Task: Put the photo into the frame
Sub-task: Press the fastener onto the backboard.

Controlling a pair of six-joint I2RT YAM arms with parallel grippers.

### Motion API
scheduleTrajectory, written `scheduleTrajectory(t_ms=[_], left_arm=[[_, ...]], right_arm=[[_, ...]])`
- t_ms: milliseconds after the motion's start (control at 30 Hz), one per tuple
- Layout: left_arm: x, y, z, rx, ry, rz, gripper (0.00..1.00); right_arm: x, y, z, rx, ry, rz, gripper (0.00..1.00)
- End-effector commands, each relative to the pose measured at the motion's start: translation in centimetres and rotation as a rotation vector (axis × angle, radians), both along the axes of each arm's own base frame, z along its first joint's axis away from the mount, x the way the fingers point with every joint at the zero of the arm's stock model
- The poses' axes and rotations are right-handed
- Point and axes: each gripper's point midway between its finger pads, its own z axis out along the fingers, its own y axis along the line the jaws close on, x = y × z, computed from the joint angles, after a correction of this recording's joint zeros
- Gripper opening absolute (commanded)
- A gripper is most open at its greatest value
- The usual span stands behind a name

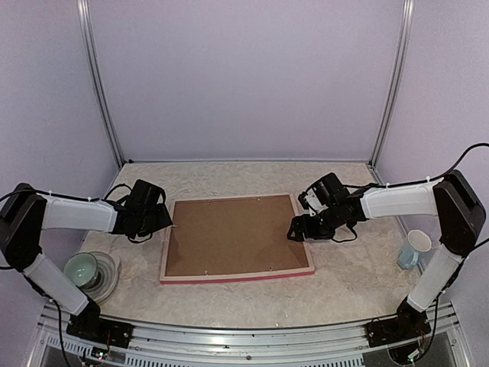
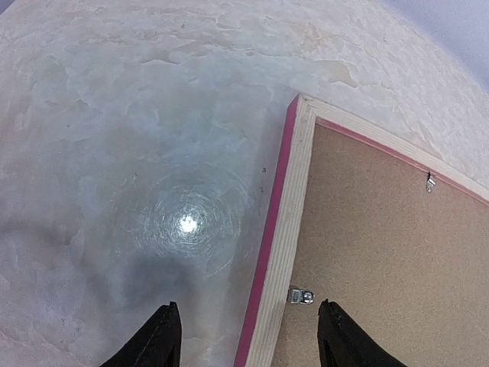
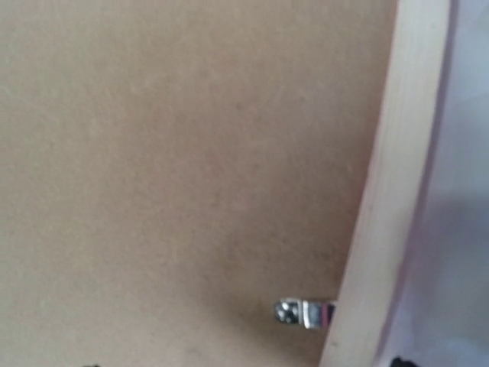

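Jaws of the left gripper (image 2: pixel 247 307) stand wide over the left side of the pink frame (image 1: pixel 237 277), face down mid-counter. Right gripper (image 1: pixel 294 229) sits at its right side; it stands open.

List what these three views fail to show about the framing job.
The photo: unseen in every view; the backing board fills the face-down frame.
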Motion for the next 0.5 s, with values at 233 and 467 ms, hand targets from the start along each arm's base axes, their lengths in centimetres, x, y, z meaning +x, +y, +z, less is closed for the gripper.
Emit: scheduleTrajectory(t_ms=[233,467], left_arm=[[1.3,-0.9,-3.3,0.02,0.064,-0.031,0.6],[1.3,-1.1,-2.7,0.001,0.05,-0.036,0.59]], right_arm=[[0.4,0.3,1.6,0.003,-0.046,0.007,0.82],[0.3,0.2,1.3,-0.002,-0.042,0.006,0.82]])
